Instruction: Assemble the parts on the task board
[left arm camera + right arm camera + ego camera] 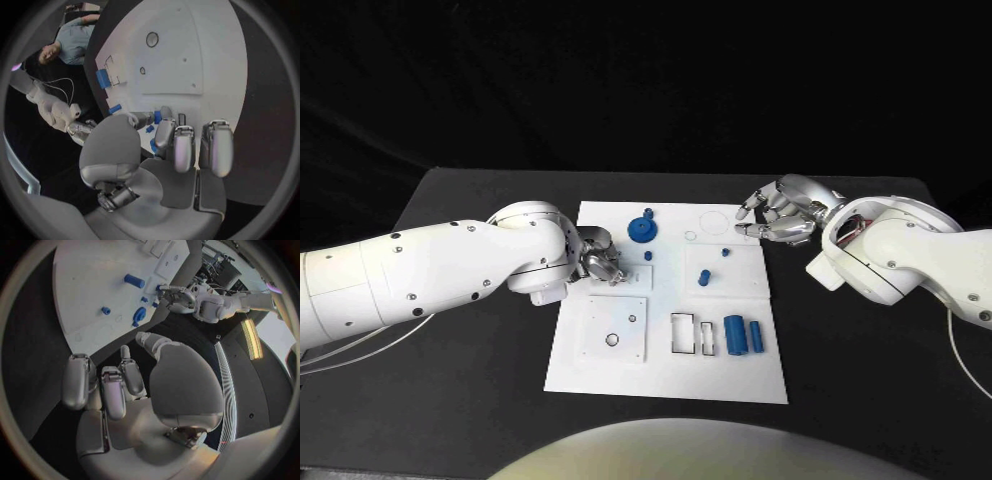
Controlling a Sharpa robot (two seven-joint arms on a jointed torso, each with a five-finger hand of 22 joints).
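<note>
The white task board (668, 385) lies in the middle of the black table (459, 400), and both hands hang at its far half.

The left hand (597, 264) sits over the board's left edge, at about nine o'clock from the board's centre. In the left wrist view its fingers (181, 150) are curled over the plate, and a small blue part (157, 117) shows at the fingertips. It seems to be pinched there, though the fingers hide most of it, so I cannot tell for sure whether the hand is grasping it or only touching it.

The right hand (783, 215) hovers at the board's far right corner, at about two o'clock. Its fingers are bent but apart, with nothing between them in the right wrist view, so it is released.

On the board, a round blue knob (643, 229) stands at about eleven o'clock from the centre. A small blue ring (689, 236) lies just beyond it. A short blue peg (705, 276) lies near the centre, with another small blue piece (724, 253) just beyond it. Two blue bars (743, 334) lie side by side at about four o'clock, beside an open rectangular slot (685, 332). A raised white square plate with a round hole (613, 340) sits at about seven o'clock.
</note>
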